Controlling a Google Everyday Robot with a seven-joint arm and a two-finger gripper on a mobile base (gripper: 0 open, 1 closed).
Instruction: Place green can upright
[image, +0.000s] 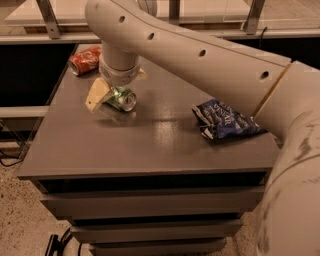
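Note:
The green can (122, 99) lies on its side on the grey table (150, 145), towards the back left, with a silver end facing front right. My gripper (118, 90) hangs at a tilt over it from the big cream arm. One cream finger (97, 94) shows just left of the can and the other (141, 75) shows behind it to the right. The fingers stand apart with the can between and slightly in front of them. The can rests on the table top.
A red soda can (85, 59) lies on its side at the table's back left corner. A crumpled blue snack bag (225, 120) lies at the right. The arm spans the back right of the table. The table's front edge runs below.

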